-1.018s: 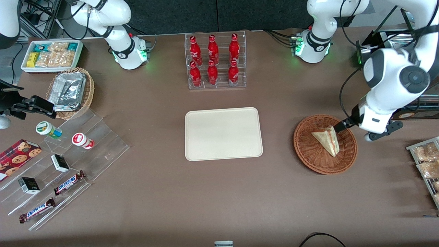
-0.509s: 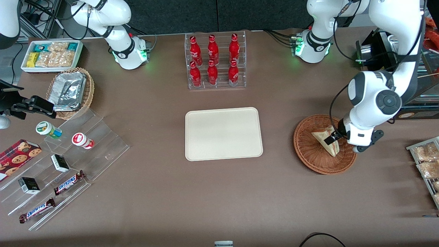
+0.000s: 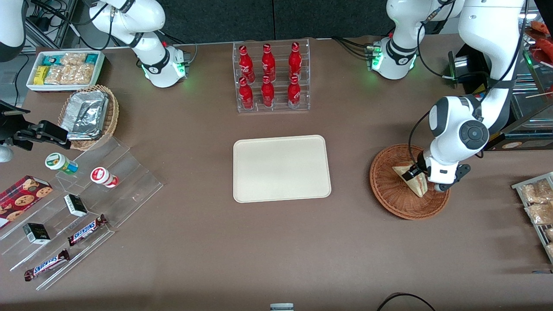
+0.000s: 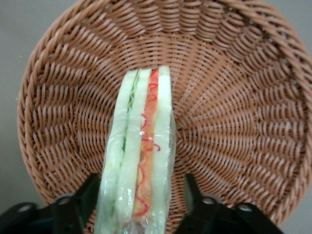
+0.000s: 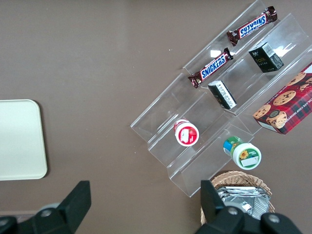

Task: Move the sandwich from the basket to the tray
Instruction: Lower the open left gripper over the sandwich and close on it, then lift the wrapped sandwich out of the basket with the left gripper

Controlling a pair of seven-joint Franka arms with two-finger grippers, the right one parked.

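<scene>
**Sandwich wedge in the wicker basket, tool fingers either side of it**

In the wrist view the sandwich [image 4: 141, 161] runs out of frame at its wide end, and only the black tips of the tool [image 4: 139, 195] show; its fingers [image 4: 87, 195] stand apart, one on each side of the wedge, and contact with the wrapping cannot be made out. From the front the white wrist covers most of the tool [image 3: 418, 172], so the fingers there are largely hidden.

The surface [image 3: 216, 250] is matte brown. Nearest the front camera, toward the parked arm's end, clear stepped risers [image 3: 77, 211] carry Snickers bars [image 3: 86, 230], small dark boxes and two little cups. Toward the working arm's end sits the basket [image 3: 391, 194], round reddish-brown wicker, with the sandwich [image 3: 417, 186] lying in it on edge, filling layers showing. The tray [image 3: 281, 168], cream with nothing on it, lies mid-surface, well apart from the basket. Farther off, a clear rack [image 3: 271, 77] holds six red bottles; a tan basket [image 3: 88, 115] holds foil trays, and a white bin [image 3: 65, 69] holds snack packets.
</scene>
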